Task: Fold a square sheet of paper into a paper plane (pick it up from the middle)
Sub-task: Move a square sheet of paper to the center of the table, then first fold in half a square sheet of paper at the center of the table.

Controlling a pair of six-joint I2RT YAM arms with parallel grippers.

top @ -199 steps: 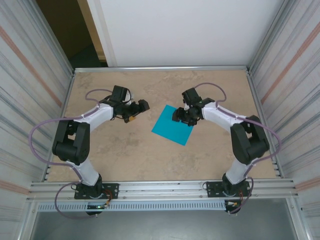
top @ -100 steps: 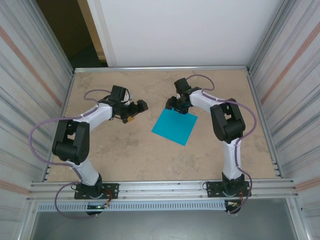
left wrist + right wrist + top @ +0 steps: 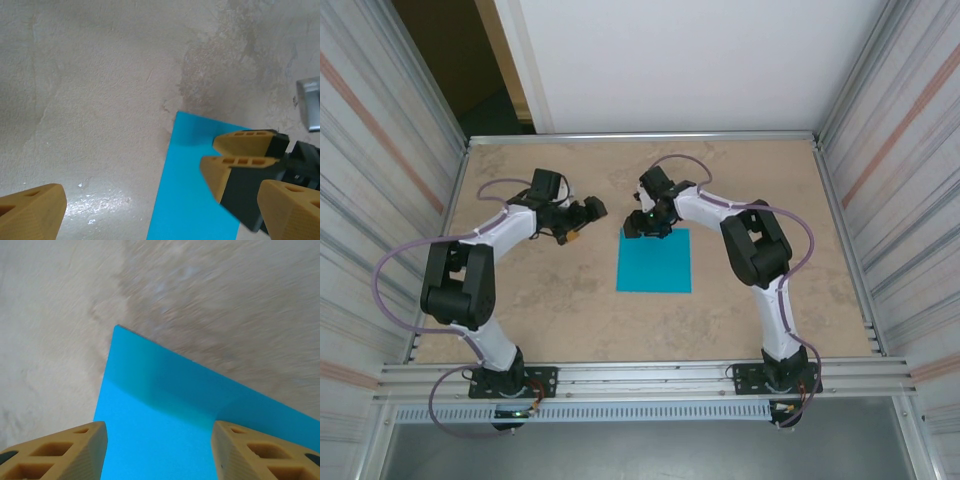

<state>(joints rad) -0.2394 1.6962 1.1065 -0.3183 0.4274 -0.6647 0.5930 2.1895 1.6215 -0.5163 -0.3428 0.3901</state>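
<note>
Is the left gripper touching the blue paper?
Apart. The top view shows a strip of table between the left gripper and the square sheet of paper.

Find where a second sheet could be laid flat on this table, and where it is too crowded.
Free: the wide near band of table between the square sheet of paper and the front rail, and the far strip along the white wall. Crowded: the paper's far-left corner, where the right gripper and left gripper sit close.
</note>
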